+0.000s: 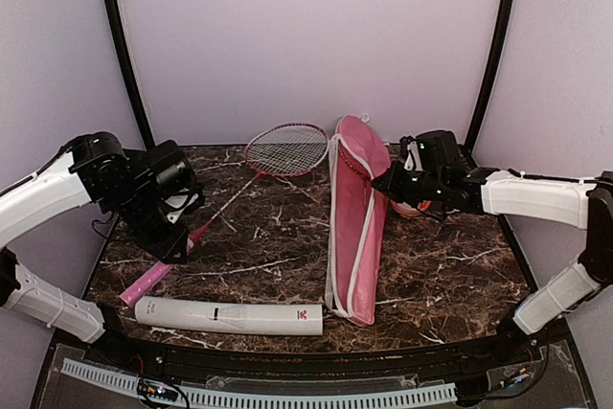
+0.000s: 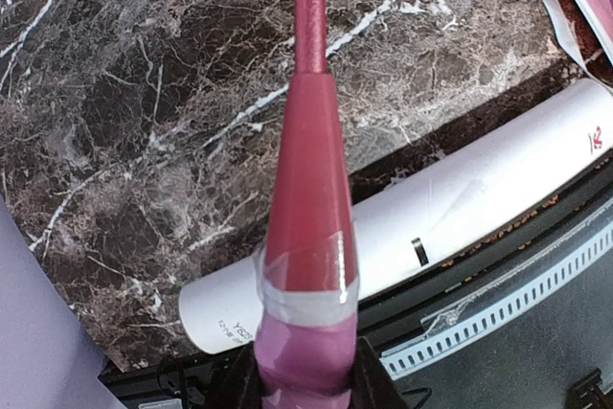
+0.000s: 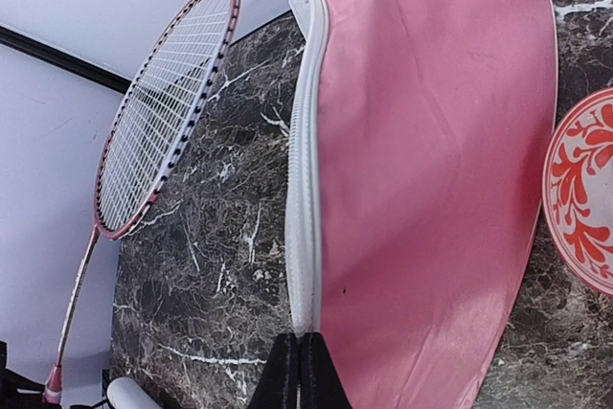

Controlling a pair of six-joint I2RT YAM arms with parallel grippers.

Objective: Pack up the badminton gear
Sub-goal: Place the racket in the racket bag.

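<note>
Left jaws: clamped on the pink-wrapped handle of the racket (image 2: 308, 189), one dark finger on each side of the grip. Right jaws: pressed fully together, tips right at the white zip edge of the racket bag (image 3: 431, 189); pinching that edge or only touching it, not clear.

Racket: thin red shaft widening into a glossy red cone, a band of clear tape where the cone meets the matte pink wrap. Oval red frame with white strings at the far edge of the counter (image 1: 450, 265), near its middle. Shaft slanting from there toward the near-left corner. Butt end just beside the left end of the tube (image 1: 230, 316); lifted or resting, not clear.

Tube: long, smooth, white, small red logo near its right end, lying flat along the near edge, left of centre, directly beyond the left jaws in the left wrist view.

Racket bag: soft pink fabric, racket-shaped, white trim, stretched from the far edge to the near edge, right of centre.

Round disc (image 3: 584, 189) with a red-and-white leaf pattern just right of the bag.

Counter: dark brown marble, white veins.

Left arm (image 1: 38, 193): in from the left edge, black wrist bent down over the handle. Right arm (image 1: 532, 193): elbow raised at the right edge, forearm about level, reaching left to the bag's far half.
</note>
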